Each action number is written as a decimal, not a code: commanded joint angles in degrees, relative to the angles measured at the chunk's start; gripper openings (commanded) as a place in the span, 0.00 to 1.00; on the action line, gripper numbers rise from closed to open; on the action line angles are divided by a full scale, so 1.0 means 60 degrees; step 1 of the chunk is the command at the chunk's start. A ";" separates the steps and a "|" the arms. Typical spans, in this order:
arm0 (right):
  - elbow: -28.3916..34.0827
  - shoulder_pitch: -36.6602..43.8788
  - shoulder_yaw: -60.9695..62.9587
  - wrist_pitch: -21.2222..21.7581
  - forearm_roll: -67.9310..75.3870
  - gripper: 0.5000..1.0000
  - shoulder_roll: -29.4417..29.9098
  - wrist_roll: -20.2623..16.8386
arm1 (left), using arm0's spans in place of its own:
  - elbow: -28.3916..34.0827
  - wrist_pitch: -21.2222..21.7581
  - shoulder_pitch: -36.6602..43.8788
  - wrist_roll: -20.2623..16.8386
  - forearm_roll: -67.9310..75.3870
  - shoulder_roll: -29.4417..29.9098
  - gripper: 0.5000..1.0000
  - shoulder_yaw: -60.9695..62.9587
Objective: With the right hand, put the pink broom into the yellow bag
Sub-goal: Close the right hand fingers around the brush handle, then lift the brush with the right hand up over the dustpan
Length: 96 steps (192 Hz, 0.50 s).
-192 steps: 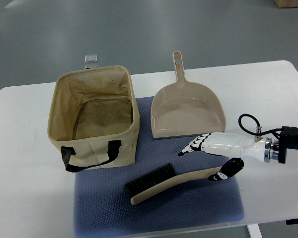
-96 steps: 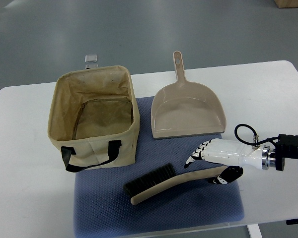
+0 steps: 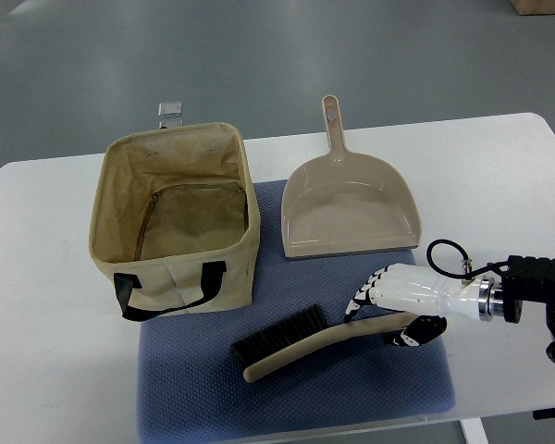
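The broom [image 3: 305,342] lies on the blue mat [image 3: 351,388], its handle end under the right hand [image 3: 400,298], whose fingers curl loosely over it, grip unclear. Beyond sit the dustpan [image 3: 348,208] and the open bag [image 3: 174,218]

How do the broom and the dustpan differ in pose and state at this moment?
The broom lies slantwise on the near part of the blue mat, its handle end between the right hand's fingers; the dustpan lies untouched farther back, handle pointing away. The broom has dark bristles; the dustpan is a bare scoop. Both are the same pinkish beige.
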 commanded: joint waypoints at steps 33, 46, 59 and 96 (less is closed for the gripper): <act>-0.0281 -0.0015 -0.0023 -0.0168 -0.0290 0.43 0.0197 -0.0075 | -0.0009 0.0002 -0.0001 -0.0002 0.0000 0.0000 1.00 0.0000; -0.0369 -0.0015 -0.0023 -0.0168 -0.0393 0.38 0.0241 -0.0075 | 0.0005 0.0002 -0.0001 -0.0002 0.0000 0.0000 1.00 0.0000; -0.0428 -0.0044 -0.0023 -0.0168 -0.0422 0.31 0.0285 -0.0090 | -0.0010 0.0002 -0.0001 -0.0002 0.0000 0.0000 1.00 0.0000; -0.0457 -0.0073 -0.0008 -0.0300 -0.0451 0.10 0.0314 -0.0075 | 0.0005 0.0002 -0.0001 -0.0002 0.0000 0.0000 1.00 0.0000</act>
